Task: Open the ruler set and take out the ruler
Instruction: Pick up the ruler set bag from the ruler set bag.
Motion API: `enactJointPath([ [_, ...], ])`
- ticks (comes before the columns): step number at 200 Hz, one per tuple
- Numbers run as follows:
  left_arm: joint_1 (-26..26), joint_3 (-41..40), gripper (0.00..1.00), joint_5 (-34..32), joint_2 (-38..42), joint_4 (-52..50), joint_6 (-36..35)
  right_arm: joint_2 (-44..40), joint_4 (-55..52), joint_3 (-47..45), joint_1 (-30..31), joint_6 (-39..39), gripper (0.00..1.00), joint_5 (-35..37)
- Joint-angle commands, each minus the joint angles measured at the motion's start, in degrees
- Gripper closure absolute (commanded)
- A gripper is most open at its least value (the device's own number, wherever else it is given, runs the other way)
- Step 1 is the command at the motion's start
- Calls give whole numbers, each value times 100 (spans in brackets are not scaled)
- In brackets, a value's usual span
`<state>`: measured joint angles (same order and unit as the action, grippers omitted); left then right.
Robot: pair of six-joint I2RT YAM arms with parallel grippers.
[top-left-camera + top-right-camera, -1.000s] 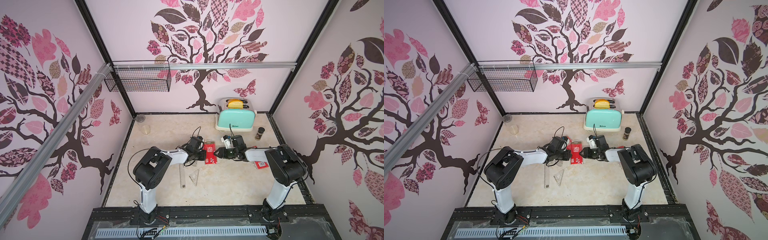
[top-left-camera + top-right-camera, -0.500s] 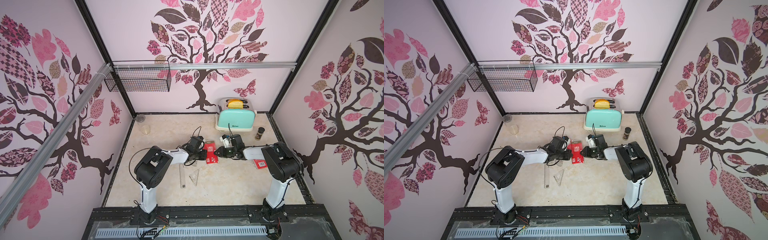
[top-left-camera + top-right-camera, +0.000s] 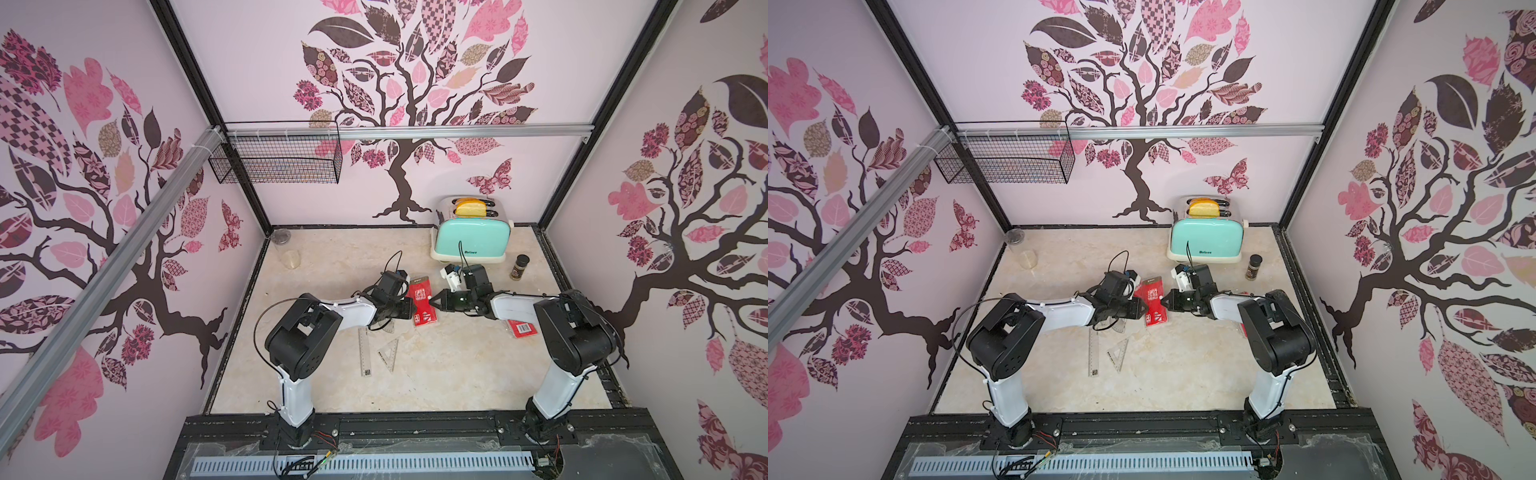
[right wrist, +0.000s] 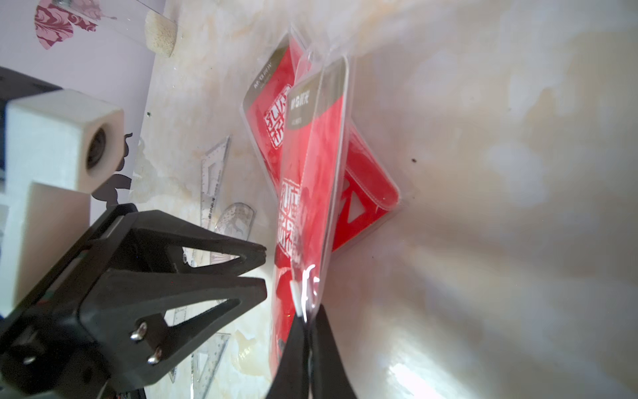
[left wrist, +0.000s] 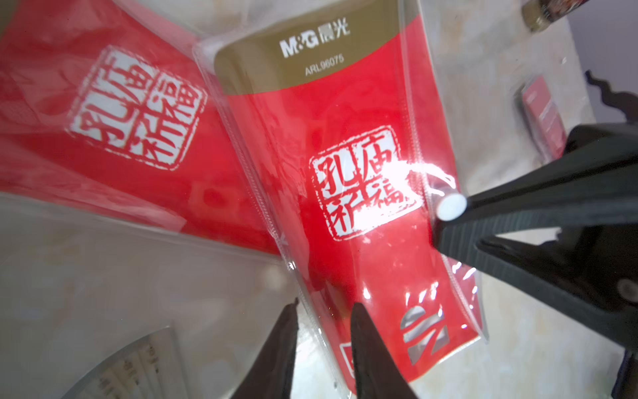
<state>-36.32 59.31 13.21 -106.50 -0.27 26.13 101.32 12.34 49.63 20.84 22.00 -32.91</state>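
Pinching glossy red ruler set (image 4: pixel 310 172) at clear edge, right claw (image 4: pixel 309 317) closed; left claw (image 4: pixel 265 271) slightly parted, beside.

The ruler set (image 5: pixel 345 172): red card, olive-gold top band with white lettering, white seal-stamp block with red characters, in a clear glossy sleeve.
Tabletop (image 3: pixel 436 374): cream, faint tan marbling.
Toaster (image 3: pixel 471 243) at far edge: mint green, cream base, yellow slice.
Loose rulers (image 3: pixel 365 351): clear, grey markings.
Left tool (image 5: pixel 324 307), right tool (image 4: pixel 310 316): black.
Jar (image 3: pixel 519 268) near right edge: brownish, probably dark-capped.
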Motion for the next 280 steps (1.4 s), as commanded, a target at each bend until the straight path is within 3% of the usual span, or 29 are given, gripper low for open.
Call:
enactJointPath([
  [1,-16,32,63,-158,540,-27,-135,-279,-268,183,25,-203,100,124],
  [66,85,-569,48,-321,1748,-16,-125,-1262,-454,5,25,-469,100,-14],
  [126,419,-1689,45,894,2653,1851,507,-2164,-503,-195,34,-489,100,-713],
  [195,473,-1948,44,1804,2433,3387,1075,-2480,-478,-375,52,-407,100,-1108],
  [280,369,-1856,47,1991,2090,3587,1197,-2599,-302,-371,113,-231,100,-1342],
])
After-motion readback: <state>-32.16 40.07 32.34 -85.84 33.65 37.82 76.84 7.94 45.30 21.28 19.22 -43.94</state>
